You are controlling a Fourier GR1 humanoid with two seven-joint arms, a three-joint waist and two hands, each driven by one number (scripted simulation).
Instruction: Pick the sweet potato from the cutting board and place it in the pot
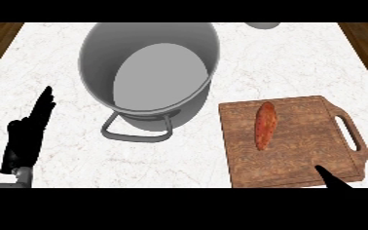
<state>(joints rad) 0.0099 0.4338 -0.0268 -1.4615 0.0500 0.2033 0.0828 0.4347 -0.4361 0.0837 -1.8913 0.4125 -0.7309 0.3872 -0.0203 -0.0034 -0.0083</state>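
Lying above right fingers (332, 178): sweet potato (265, 125)

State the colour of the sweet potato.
Orange-red, seen in the head view: the sweet potato lies on the brown wooden cutting board.

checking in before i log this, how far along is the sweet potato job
Nothing looks done yet: the orange sweet potato lies on the brown wooden cutting board, and the grey metal pot shows only its bare floor. In hand: nothing; the right hand shows only a fingertip over the board's near corner, and the left hand rests open at the left edge. Left: grasping, carrying, placing.
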